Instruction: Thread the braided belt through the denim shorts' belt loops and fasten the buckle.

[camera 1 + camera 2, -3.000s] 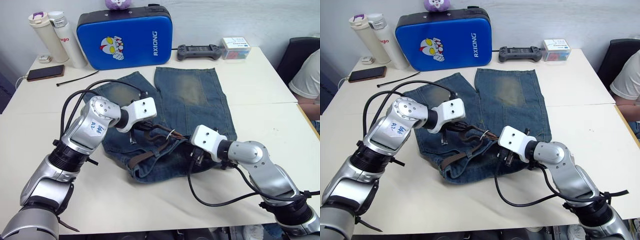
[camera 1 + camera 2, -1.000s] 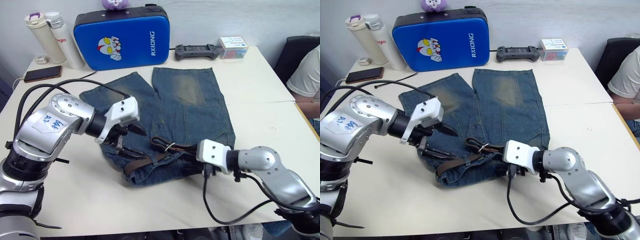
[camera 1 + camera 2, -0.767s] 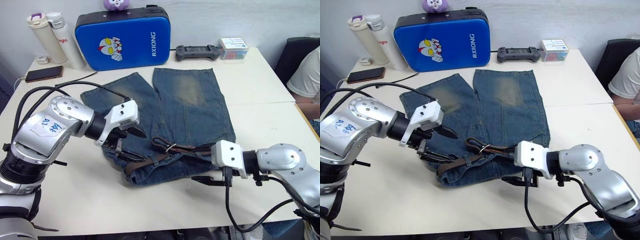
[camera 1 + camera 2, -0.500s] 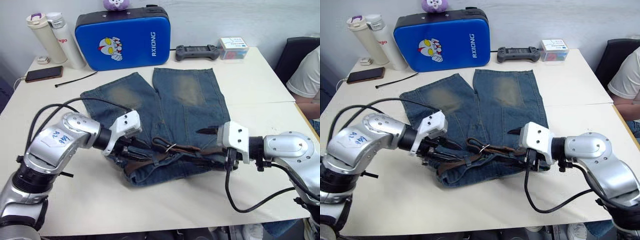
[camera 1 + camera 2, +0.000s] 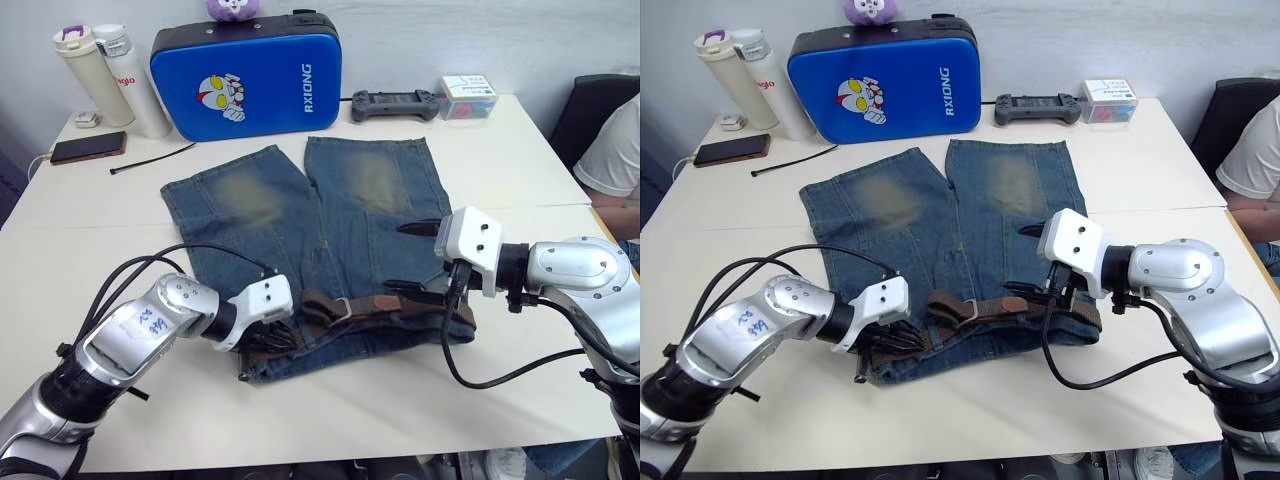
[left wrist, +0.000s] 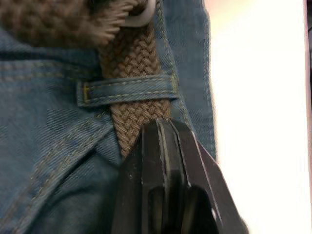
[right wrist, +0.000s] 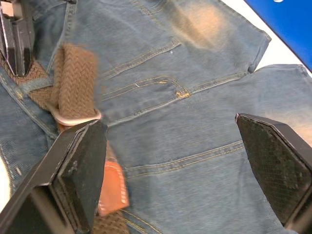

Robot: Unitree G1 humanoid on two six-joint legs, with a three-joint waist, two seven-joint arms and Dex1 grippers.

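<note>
In the left eye view the shorts (image 5: pixel 330 230) lie flat in the middle of the table (image 5: pixel 520 170), legs toward the far edge and waistband toward the near edge. The belt (image 5: pixel 385 302) runs along the waistband, its buckle (image 5: pixel 338 309) near the middle. The left pincer (image 5: pixel 262 340) rests on the waistband's left end, fingers pressed together. The right pincer (image 5: pixel 418 260) hovers over the right half of the shorts, fingers spread wide, the lower one just above the belt. A blue case (image 5: pixel 248 73), two bottles (image 5: pixel 100 68), a phone (image 5: pixel 88 147), a black cable tie (image 5: pixel 150 156), a controller (image 5: pixel 396 102) and a small box (image 5: pixel 468 96) sit along the far edge. The left wrist view shows the belt passing under a belt loop (image 6: pixel 127 90), the closed fingers (image 6: pixel 163 175) touching the braid just beside that loop. The right wrist view shows the spread fingers (image 7: pixel 273 165) over denim pockets, with the belt folded back through the buckle (image 7: pixel 78 118) and a tan tip (image 7: pixel 113 190) beside it.
</note>
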